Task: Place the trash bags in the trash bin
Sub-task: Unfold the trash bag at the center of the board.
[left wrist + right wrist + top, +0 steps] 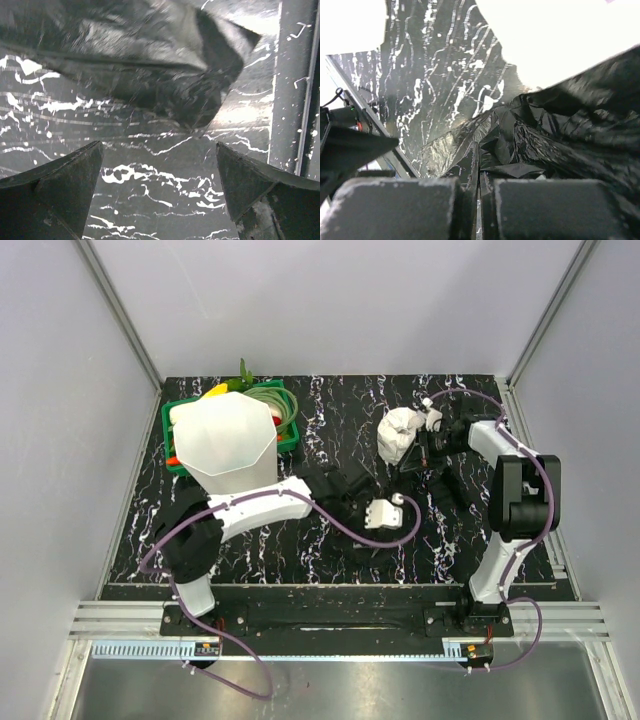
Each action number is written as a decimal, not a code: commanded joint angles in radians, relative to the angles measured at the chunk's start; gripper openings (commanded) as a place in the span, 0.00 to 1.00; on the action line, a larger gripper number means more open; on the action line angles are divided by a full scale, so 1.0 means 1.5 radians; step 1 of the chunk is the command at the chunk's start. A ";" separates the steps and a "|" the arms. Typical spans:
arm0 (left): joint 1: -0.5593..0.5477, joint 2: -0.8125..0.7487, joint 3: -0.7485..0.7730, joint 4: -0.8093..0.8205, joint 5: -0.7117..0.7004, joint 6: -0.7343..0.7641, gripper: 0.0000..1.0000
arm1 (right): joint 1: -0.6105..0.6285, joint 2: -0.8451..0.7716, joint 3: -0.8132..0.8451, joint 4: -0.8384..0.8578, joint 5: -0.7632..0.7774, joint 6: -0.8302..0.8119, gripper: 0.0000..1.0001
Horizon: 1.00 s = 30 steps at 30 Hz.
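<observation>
A glossy black trash bag [560,125] hangs crumpled in front of my right gripper [479,161], which is shut on a fold of its film above the marbled table. In the left wrist view a flat corner of the black trash bag [150,60] lies on the table just ahead of my left gripper [159,165], which is open with only bare table between its fingers [60,190]. The trash bin [230,440], white and faceted, stands at the back left. From above, the left gripper [392,508] is mid-table and the right gripper [414,466] is behind it.
A green basket [288,412] of toy vegetables stands right behind the bin. A white roll of plastic [400,432] sits at the back centre, close to my right gripper. A purple cable [340,525] loops over the table near my left arm.
</observation>
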 commanded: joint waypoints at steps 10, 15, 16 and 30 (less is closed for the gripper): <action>-0.087 0.048 0.002 0.060 -0.038 0.109 0.99 | -0.019 0.077 0.066 -0.041 0.063 0.047 0.01; -0.128 0.052 -0.018 0.101 -0.136 0.124 0.99 | -0.038 0.143 0.131 -0.104 0.026 0.100 0.01; -0.134 0.051 -0.018 0.101 -0.137 0.122 0.99 | -0.042 0.158 0.144 -0.118 0.020 0.097 0.01; -0.158 0.116 -0.012 0.105 -0.140 0.183 0.95 | -0.057 0.199 0.166 -0.158 -0.009 0.073 0.01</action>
